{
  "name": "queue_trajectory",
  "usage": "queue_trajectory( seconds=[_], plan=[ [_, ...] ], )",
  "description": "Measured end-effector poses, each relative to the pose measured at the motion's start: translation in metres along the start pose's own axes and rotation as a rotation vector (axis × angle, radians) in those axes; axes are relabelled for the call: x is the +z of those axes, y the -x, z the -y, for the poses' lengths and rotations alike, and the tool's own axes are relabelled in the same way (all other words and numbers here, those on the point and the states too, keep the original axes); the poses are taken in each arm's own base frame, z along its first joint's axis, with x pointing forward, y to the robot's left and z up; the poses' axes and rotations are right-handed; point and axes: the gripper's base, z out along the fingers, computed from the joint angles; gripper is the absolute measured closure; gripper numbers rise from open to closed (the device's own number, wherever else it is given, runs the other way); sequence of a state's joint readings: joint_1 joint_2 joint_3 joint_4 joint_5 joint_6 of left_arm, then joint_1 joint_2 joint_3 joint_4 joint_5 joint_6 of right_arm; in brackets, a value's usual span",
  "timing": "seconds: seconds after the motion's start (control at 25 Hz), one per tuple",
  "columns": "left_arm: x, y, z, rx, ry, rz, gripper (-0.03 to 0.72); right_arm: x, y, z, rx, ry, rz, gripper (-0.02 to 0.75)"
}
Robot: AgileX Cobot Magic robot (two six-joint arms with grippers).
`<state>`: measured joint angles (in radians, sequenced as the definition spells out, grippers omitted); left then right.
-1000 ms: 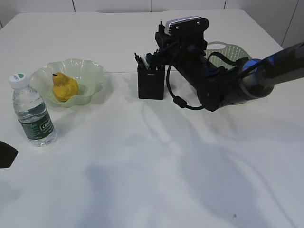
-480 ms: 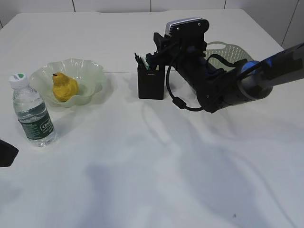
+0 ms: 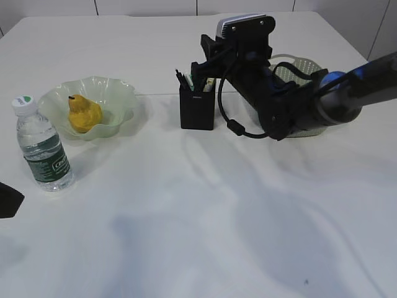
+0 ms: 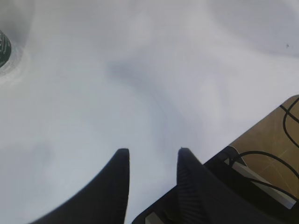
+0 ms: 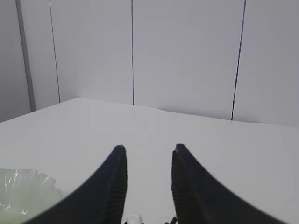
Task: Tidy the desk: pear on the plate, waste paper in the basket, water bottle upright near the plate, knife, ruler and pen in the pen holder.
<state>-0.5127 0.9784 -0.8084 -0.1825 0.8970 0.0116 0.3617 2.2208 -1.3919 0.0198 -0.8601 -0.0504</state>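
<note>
Right gripper (image 5: 147,161) empty, jaws apart, above the holder (image 3: 197,106).
My worry: pulling away, my wrist snags a pen and tips it.

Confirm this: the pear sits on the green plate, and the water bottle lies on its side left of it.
Not quite. The pear does sit on the green plate, but the water bottle stands upright, cap on top, left of it. The exterior view shows this.

The right arm (image 3: 291,105) hides much of the basket (image 3: 304,65) (its contents unseen); the pen holder (image 3: 197,107) items are too small to identify.
</note>
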Motion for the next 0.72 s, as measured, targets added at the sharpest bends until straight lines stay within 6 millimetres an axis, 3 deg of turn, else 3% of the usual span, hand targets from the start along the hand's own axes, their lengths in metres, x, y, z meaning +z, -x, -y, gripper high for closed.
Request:
queue_trajectory(
  seconds=[0.4, 0.64, 0.68, 0.72],
  plan=[
    [0.000, 0.000, 0.000, 0.000, 0.000, 0.002, 0.449, -0.009, 0.073, 0.002, -0.061, 0.013, -0.118, 0.461],
    [0.000, 0.000, 0.000, 0.000, 0.000, 0.003, 0.449, -0.029, 0.122, 0.004, -0.090, 0.030, -0.240, 0.461],
    [0.000, 0.000, 0.000, 0.000, 0.000, 0.003, 0.449, -0.030, 0.120, 0.004, -0.090, 0.032, -0.263, 0.460],
    [0.000, 0.000, 0.000, 0.000, 0.000, 0.003, 0.449, -0.037, 0.136, 0.005, -0.090, 0.033, -0.266, 0.460]
  ],
)
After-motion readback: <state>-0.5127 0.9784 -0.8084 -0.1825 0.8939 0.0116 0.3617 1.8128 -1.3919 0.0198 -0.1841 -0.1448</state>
